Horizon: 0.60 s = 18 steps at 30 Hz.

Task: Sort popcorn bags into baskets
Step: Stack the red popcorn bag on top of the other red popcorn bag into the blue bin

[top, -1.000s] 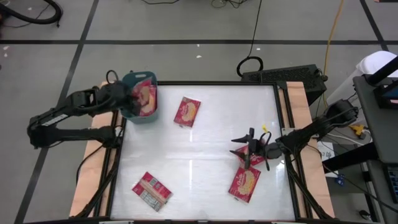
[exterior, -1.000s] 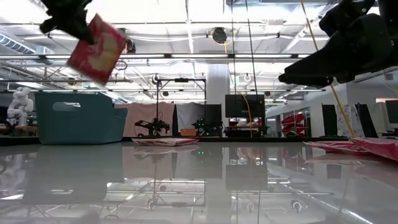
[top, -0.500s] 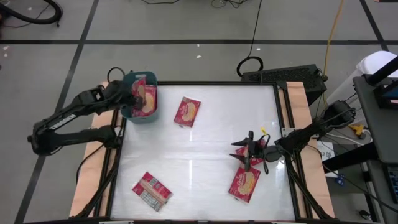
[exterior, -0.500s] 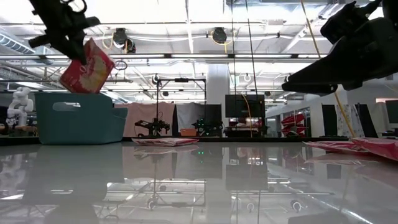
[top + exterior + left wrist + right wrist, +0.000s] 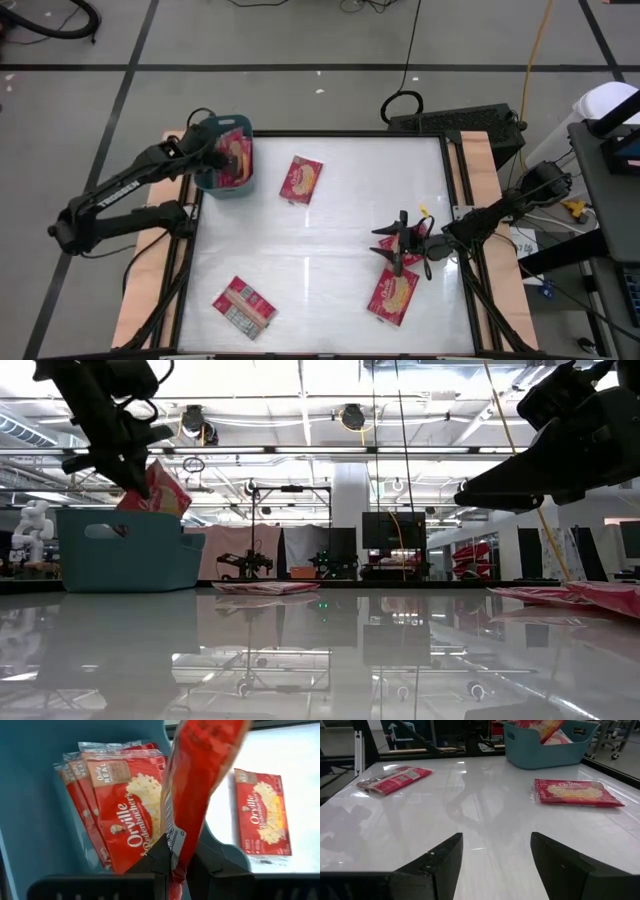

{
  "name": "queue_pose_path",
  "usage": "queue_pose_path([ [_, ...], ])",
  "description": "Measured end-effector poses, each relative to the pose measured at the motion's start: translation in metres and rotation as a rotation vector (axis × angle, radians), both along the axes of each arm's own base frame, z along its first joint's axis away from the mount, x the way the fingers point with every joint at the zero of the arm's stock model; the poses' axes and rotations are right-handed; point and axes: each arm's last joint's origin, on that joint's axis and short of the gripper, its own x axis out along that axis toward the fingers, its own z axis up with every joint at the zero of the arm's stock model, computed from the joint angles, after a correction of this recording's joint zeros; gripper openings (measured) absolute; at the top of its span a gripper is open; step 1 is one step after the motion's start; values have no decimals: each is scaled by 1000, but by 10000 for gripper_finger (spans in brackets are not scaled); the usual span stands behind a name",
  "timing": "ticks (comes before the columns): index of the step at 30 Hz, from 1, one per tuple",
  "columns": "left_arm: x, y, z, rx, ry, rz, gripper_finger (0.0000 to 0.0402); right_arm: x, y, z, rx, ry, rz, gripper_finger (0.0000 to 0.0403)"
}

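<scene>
Left gripper (image 5: 174,865), jaws nearly closed, pinches a red popcorn bag (image 5: 197,780) by its edge, hanging partly inside the teal basket (image 5: 215,180). Bags stacked in basket (image 5: 125,815) read "Orville Redenbacher's". Right gripper (image 5: 398,248), jaws wide and empty, hovers well away from basket, well above another bag (image 5: 393,295) on the surface (image 5: 330,240).

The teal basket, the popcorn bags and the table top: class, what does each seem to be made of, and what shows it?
Basket: apparently moulded plastic, matte, with rounded corners and a rim.
Popcorn bags: probably glossy clear film over printed red packets; crinkled sealed edges catch light.
Table top: white, hard and very glossy, mirroring the room; the material itself cannot be told.
</scene>
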Motion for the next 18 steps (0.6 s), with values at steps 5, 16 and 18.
queue_pose_path([
  [5,-3,8,-2,6,37,11,59,0,0,0,1,0,0,228],
  [16,-7,20,4,157,80,59,190,0,-1,0,18,-8,-32,228],
  [18,-4,20,8,193,46,24,200,0,-2,0,31,-16,-63,228],
])
